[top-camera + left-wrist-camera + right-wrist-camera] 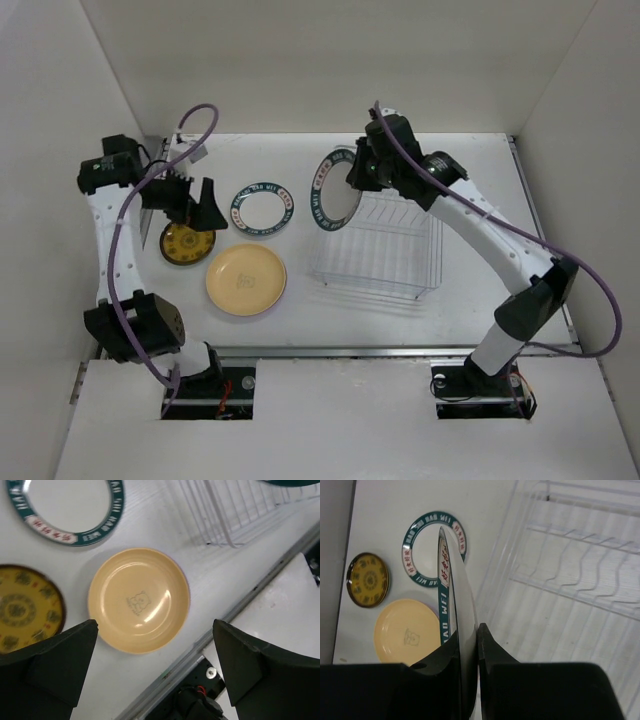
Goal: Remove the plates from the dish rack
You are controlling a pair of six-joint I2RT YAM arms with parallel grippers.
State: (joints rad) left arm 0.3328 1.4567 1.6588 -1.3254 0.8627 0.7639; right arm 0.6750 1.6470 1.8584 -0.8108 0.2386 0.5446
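Observation:
My right gripper (352, 172) (469, 641) is shut on the rim of a white plate with a teal lettered rim (328, 190) (451, 587). It holds the plate upright, edge-on, at the far left end of the wire dish rack (385, 250) (570, 595). Three plates lie flat on the table left of the rack: another teal-rimmed one (262, 210) (65, 510), a pale yellow one (246, 280) (139, 600) and a mustard one with a dark rim (188, 243) (27, 607). My left gripper (198, 205) (155, 626) hangs open above the mustard and yellow plates, holding nothing.
White enclosure walls stand at the back and both sides. A metal rail (330, 350) (200, 640) runs along the table's near edge, with the arm bases (215, 385) just beyond it. The rack's floor shows no other plates.

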